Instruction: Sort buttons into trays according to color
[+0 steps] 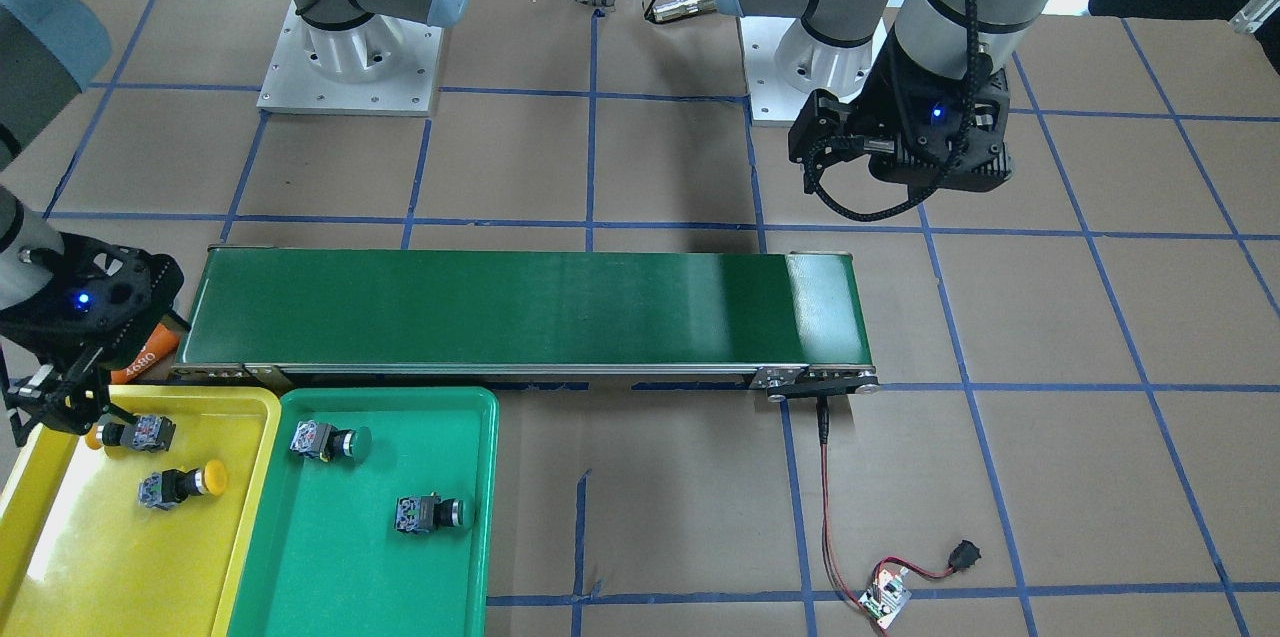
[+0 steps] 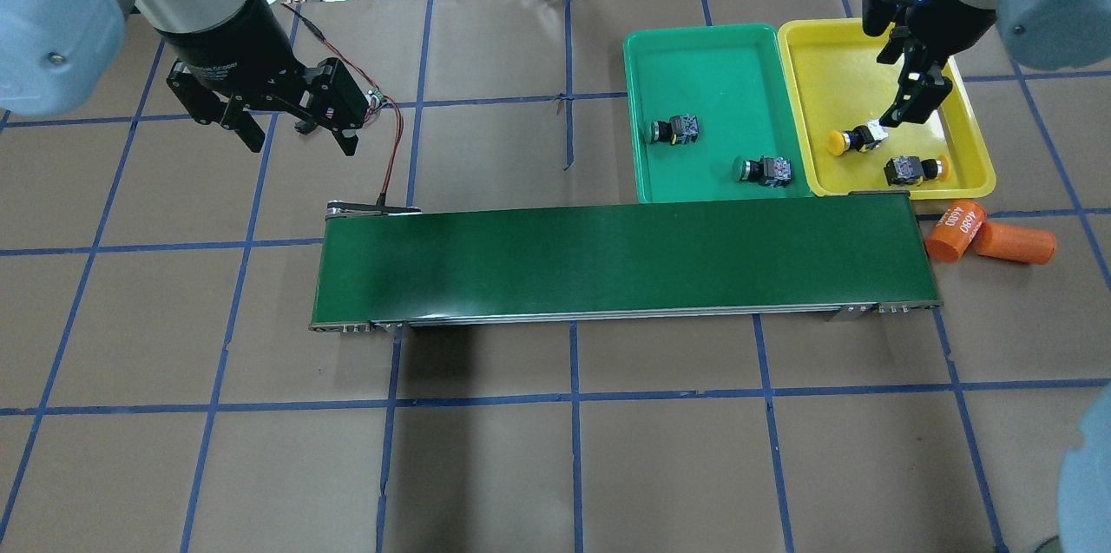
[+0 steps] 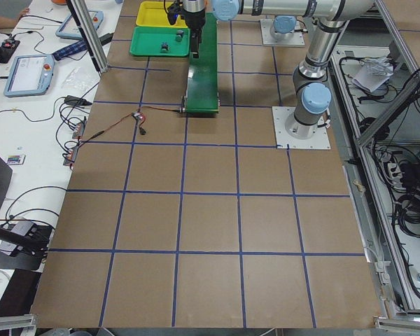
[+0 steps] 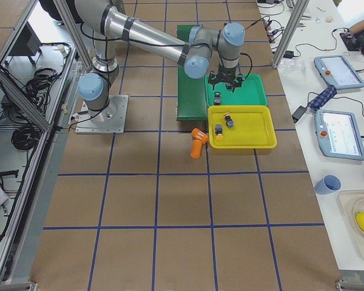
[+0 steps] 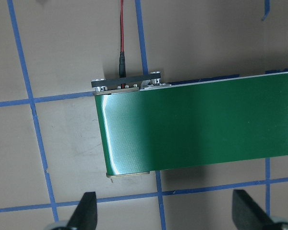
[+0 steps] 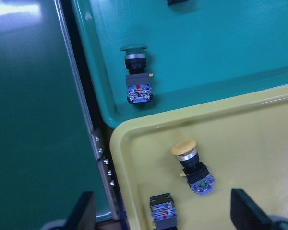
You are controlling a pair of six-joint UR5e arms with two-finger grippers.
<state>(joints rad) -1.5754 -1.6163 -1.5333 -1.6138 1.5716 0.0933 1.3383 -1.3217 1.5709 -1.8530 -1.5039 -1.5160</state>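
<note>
Orange cylinder [image 2: 952, 232] reads 4680; yellow tray [image 2: 868, 45] holds yellow buttons [image 2: 855, 139], green tray [image 2: 712, 58] green buttons [image 2: 675, 130]; my left gripper [image 5: 165, 211] and right gripper [image 6: 165, 213] gape wide.

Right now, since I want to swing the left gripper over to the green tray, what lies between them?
Overhead view: a red wire beside the left gripper, then bare table with blue tape lines up to the green tray.

Belt: conveyor belt [image 2: 625, 262] across the table [image 2: 521, 449]
Trays: left tray [image 2: 694, 67] and right tray [image 2: 833, 67] touching, beside the belt's right half
Left tray: button one [image 2: 675, 130], button two [image 2: 764, 170]
Right tray: button three [image 2: 855, 139], button four [image 2: 911, 168]
Cylinders: cylinders [image 2: 953, 232] off the belt's right end
</note>
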